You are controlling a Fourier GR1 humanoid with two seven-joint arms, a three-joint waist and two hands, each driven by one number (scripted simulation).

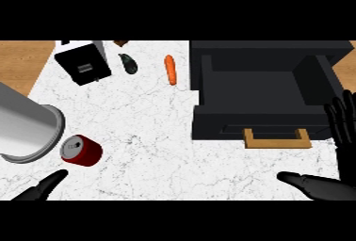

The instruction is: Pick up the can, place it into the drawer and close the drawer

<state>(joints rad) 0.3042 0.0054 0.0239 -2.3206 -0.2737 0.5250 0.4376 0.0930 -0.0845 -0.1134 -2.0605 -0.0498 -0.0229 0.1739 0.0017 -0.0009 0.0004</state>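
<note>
1. Red can (81,150) lower left on the white bench (153,155), standing upright, untouched.
2. Drawer (268,94) upper right, pulled out.
3. Left hand (43,187) bottom left: cannot tell.
4. Right hand (342,141) right edge, fingers straight, holding nothing.

A slim orange carrot (170,69) lies on the white marbled counter (153,136). Just left sits a dark green avocado-like vegetable (128,63), beside a black boxy appliance (83,66).
</note>
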